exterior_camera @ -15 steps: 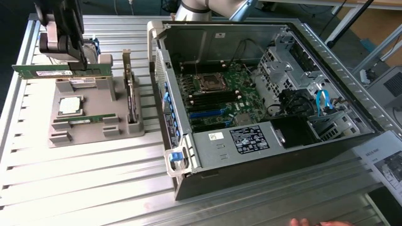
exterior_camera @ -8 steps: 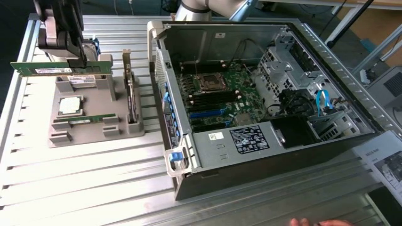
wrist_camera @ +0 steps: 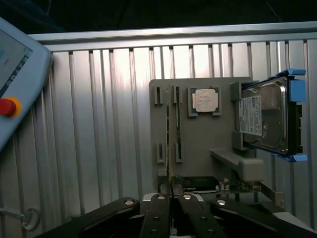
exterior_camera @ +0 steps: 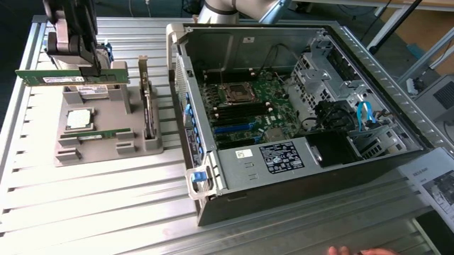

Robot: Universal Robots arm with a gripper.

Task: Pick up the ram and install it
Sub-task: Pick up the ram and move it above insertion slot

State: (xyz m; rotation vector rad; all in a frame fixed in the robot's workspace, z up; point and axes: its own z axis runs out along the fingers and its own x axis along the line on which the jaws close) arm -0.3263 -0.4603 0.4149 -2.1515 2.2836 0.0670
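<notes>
**Ram gripped above the tray**

I see the ram [exterior_camera: 67,78] held level just over the far end of the grey tray [exterior_camera: 106,151]. The claw [exterior_camera: 91,73] is pinched narrow on its top edge. In the wrist view I cannot pick the stick out for sure. The arm is cut off at the frame's top. The open computer case [exterior_camera: 284,175] stands well apart on the exterior view's right, its slots hard to read.

Ram [exterior_camera: 42,77]: long thin green stick, white label, level, on edge, pinched by jaws above grey holder [exterior_camera: 106,114].
</notes>
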